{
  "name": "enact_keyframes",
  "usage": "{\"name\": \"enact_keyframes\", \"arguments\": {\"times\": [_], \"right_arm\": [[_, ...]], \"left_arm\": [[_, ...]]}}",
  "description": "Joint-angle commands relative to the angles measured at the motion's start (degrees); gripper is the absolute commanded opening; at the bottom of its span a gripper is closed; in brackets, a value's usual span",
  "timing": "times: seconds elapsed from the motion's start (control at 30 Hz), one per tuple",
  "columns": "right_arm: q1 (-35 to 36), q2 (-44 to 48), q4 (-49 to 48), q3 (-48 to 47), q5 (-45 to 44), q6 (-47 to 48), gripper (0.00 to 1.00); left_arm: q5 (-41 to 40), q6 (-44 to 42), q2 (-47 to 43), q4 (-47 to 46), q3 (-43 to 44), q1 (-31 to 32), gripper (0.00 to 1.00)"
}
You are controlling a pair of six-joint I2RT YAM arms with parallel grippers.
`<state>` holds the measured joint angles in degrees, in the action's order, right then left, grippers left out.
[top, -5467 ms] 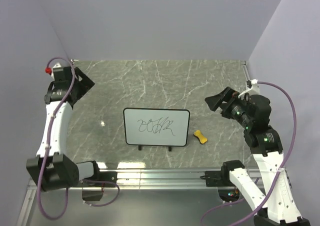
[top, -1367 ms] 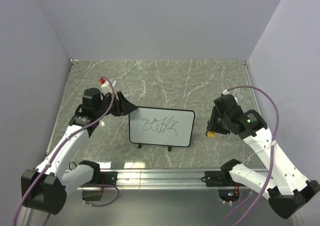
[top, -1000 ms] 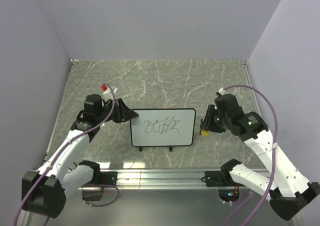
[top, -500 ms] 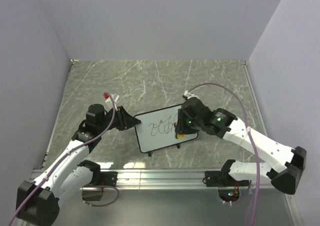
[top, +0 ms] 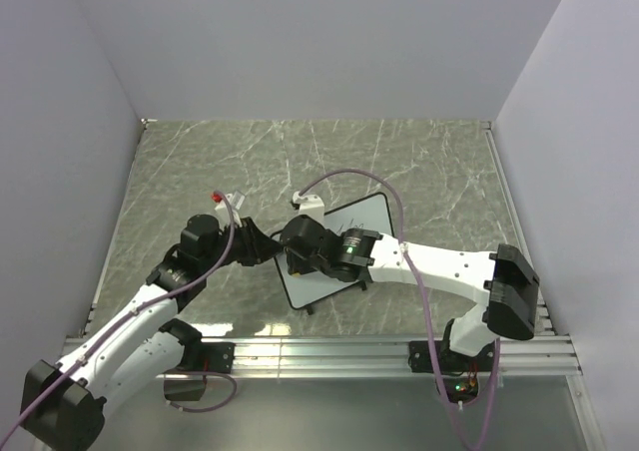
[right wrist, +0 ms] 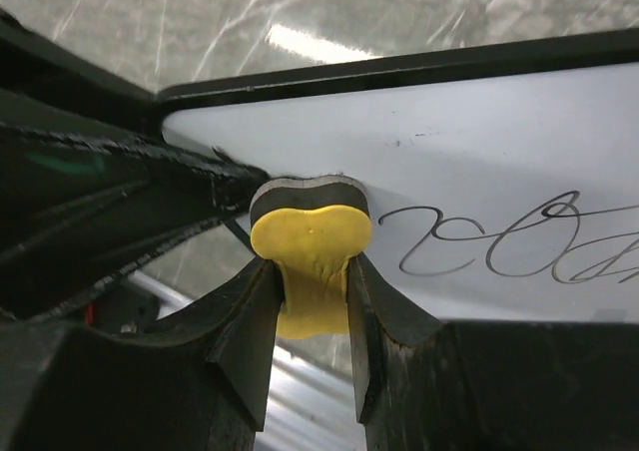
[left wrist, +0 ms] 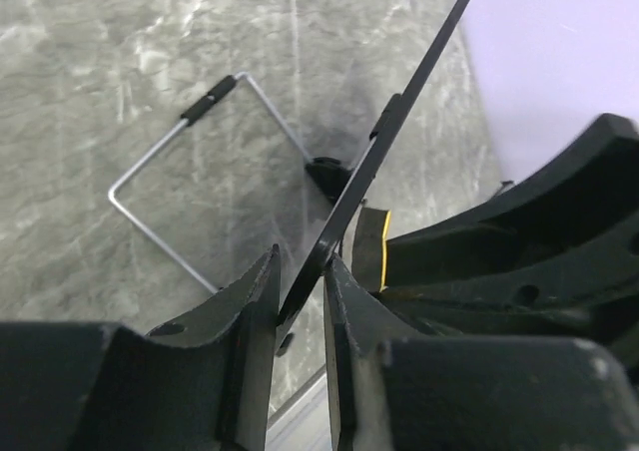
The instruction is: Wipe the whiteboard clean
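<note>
Near the table's (top: 200, 162) front edge, the whiteboard (top: 365, 216) stands skewed. Overhead, arms hide its scribbles (right wrist: 499, 243). The right wrist view shows them just beside the yellow eraser (right wrist: 310, 233), clamped in the right gripper (right wrist: 310, 271). The left gripper (left wrist: 300, 291) pinches the board's edge.

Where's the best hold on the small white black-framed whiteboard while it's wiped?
The thin left edge of the white black-framed whiteboard, from the left, one finger per face, as the left gripper pinches it. That leaves the written face free for the yellow bone-shaped eraser.
</note>
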<state>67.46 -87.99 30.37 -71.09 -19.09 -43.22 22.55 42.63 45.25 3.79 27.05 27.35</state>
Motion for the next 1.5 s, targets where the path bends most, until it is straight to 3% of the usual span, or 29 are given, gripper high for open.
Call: {"name": "enact_keyframes", "arguments": {"times": [0.0,0.27,0.73,0.9,1.1,1.47], "right_arm": [[0.0,-0.5,-6.6,-3.0,-8.3,-0.5,0.0],[-0.1,-0.3,-7.2,0.9,-14.5,-2.1,0.0],[-0.1,2.0,-10.3,20.7,-11.8,-11.0,0.0],[0.1,3.3,-10.9,23.9,-10.2,-12.9,0.0],[0.0,2.9,-9.8,18.5,-10.4,-10.4,0.0],[-1.6,-7.5,-4.8,-2.6,-11.6,-3.4,0.0]], "left_arm": [[-4.5,0.3,1.2,7.5,0.5,2.3,0.0],[-6.6,-0.2,2.2,9.5,1.9,3.8,0.0],[-9.4,-0.3,1.8,11.3,2.8,4.6,0.0],[-10.0,-0.2,1.4,11.2,2.7,4.7,0.0],[-10.7,-0.3,1.2,11.4,2.7,5.3,0.0],[-13.1,0.0,1.1,12.8,3.1,8.5,0.0]]}}
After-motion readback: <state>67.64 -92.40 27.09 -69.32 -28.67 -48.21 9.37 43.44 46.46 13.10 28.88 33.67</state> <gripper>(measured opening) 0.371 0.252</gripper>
